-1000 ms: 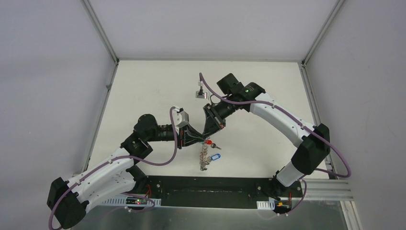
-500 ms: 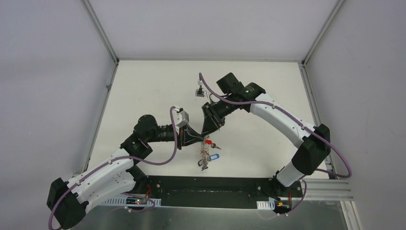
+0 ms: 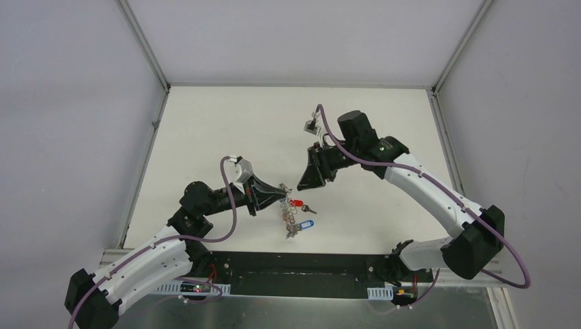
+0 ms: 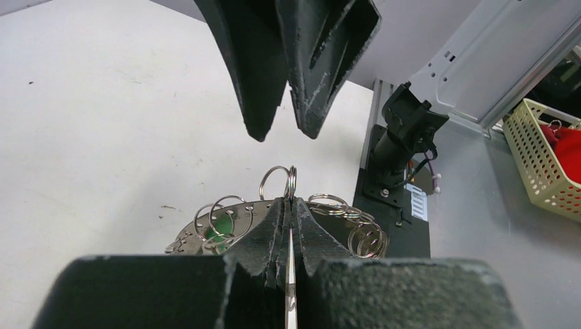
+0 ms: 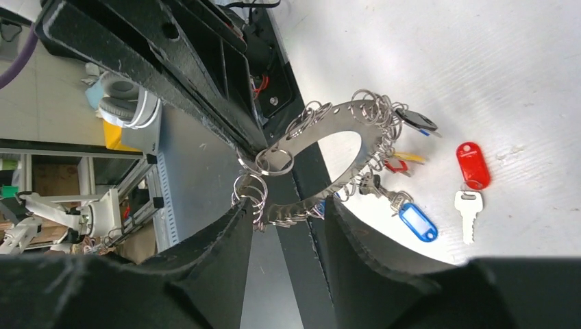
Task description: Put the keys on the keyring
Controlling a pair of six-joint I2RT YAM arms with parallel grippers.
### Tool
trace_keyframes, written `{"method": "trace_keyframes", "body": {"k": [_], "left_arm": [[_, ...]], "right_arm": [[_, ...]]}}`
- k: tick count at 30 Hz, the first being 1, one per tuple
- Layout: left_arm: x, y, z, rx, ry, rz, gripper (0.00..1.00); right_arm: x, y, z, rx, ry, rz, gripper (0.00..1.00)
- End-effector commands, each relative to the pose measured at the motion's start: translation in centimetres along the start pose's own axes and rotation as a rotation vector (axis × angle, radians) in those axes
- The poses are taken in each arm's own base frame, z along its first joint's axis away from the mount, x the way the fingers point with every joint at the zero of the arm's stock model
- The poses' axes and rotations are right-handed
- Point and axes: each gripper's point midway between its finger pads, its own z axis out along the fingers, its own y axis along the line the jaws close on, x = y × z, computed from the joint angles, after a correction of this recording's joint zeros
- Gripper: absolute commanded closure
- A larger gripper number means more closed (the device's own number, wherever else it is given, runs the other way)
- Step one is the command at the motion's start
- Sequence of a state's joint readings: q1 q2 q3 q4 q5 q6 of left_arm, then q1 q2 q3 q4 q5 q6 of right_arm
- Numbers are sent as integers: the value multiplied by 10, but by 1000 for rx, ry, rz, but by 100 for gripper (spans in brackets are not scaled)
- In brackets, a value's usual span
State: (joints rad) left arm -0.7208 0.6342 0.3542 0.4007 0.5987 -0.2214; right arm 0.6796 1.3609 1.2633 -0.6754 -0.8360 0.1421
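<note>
Changing hands is what the keyring (image 5: 307, 133) has just done. A second ago both sets of fingers met over it near the middle of the tabletop (image 3: 205, 137), with the right fingers (image 5: 205, 274) pinched on it and the left fingers (image 4: 270, 226) only partly closed. Now the left fingers are clenched on the ring's flat rim. The right fingers have let go and drawn back to the right, well apart from it. The ring has also been carried a little toward the left side.

For the task this reads as a set-up step, not progress on the keys themselves. One side now steadies the ring, so the other is free to fetch a key. The red-tagged key (image 5: 471, 168) lies flat on the tabletop near the ring, not joined to it. The blue-tagged key (image 5: 418, 223) sits close by the ring's edge; whether it is already hooked on I cannot tell.

The left fingers are pressed together with the thin metal edge between them, and wire loops (image 4: 288, 181) stand up just past their tips. The ring hangs tilted from that grip; whether its lowest loops touch the tabletop I cannot tell. The right fingers are released and parted a moderate way. They hold nothing and touch nothing, and their tips point toward the ring.
</note>
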Motion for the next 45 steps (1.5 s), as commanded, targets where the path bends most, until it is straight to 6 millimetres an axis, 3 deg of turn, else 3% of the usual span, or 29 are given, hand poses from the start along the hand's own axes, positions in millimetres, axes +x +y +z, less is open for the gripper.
{"method": "trace_keyframes", "body": {"k": [1,3,4,13,23,29,32,35,42,45], "left_arm": [[-44,-4,-2,-18,-185,30,100],[-47,-5,-2,-18,-198,29,100],[-48,-5,-2,-17,-201,29,100],[-49,-6,-1,-13,-203,8,100],[-50,-5,0,-15,-202,1,100],[-50,-4,-1,-28,-201,0,100],[-50,-2,-1,-38,-202,-3,100],[-49,0,-2,-49,-201,-8,100],[-49,0,-2,-48,-198,-12,100],[-49,0,-2,-49,-197,-13,100]], "right_arm": [[-12,14,2,-89,-103,-49,55],[-18,9,8,-100,-149,-106,55],[-12,30,6,-213,-114,10,55],[-24,43,15,-296,-151,7,54],[-24,47,21,-297,-145,-3,59],[-24,47,19,-280,-155,-10,56],[-19,44,19,-264,-141,-9,65],[-14,44,19,-269,-128,-7,82],[-10,48,19,-288,-117,-16,85],[-9,51,23,-294,-110,-22,93]]}}
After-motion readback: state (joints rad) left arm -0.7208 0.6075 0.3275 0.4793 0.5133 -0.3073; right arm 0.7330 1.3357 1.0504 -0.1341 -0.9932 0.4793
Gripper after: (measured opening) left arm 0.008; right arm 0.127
